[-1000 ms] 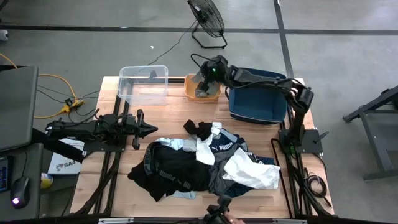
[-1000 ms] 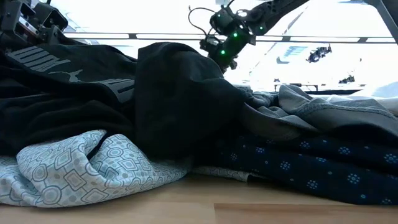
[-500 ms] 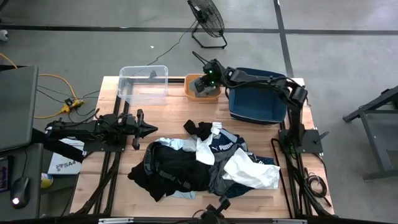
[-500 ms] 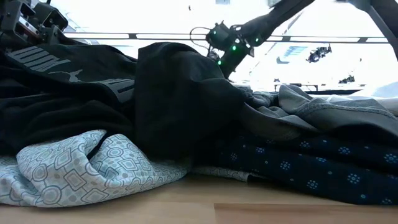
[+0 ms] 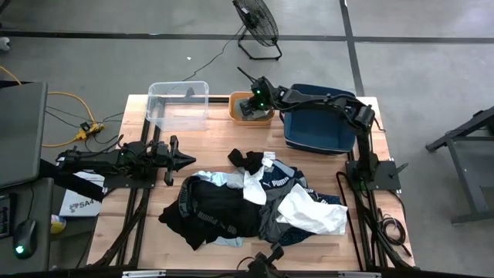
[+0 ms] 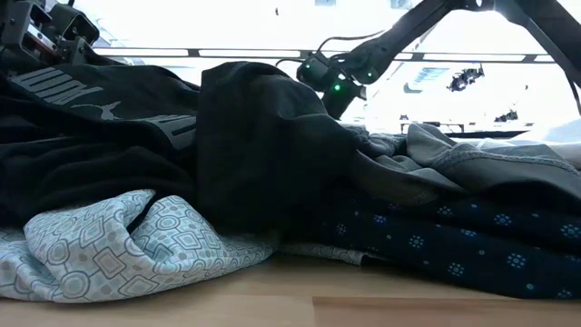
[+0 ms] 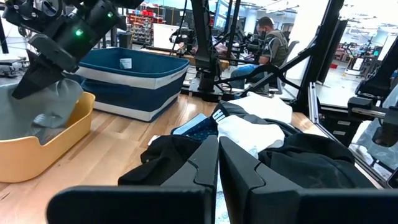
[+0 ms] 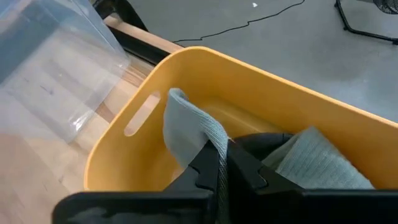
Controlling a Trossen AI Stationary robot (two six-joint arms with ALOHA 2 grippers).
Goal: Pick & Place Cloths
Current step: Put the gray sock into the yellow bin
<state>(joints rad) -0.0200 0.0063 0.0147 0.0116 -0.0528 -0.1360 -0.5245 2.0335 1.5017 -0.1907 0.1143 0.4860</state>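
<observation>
A grey cloth lies in the orange bin at the table's far edge. My right gripper slants down into that bin, shut on this cloth. Other cloths are heaped in a pile on the table's middle and near part: black with white lettering, white, navy, light blue. In the low view the pile hides my right gripper's fingertips. My left gripper rests shut and level at the table's left, pointing at the pile and touching nothing. My right gripper pinches a fold of the grey cloth between its two fingers. The fingers slant down into the bin from the table's right. One part of the cloth stands up past the fingertips. The rest lies bunched in the bin.
A clear bin stands left of the orange one, a dark blue bin to its right. Bare wood lies between the bins and the pile. A fan stands on the floor beyond the table. People show in the room behind.
My right gripper has sunk into the orange bin and rolled about its own pointing line, staying shut on the grey cloth. The cloth, which hung below the fingers over the bin, now lies bunched inside it.
</observation>
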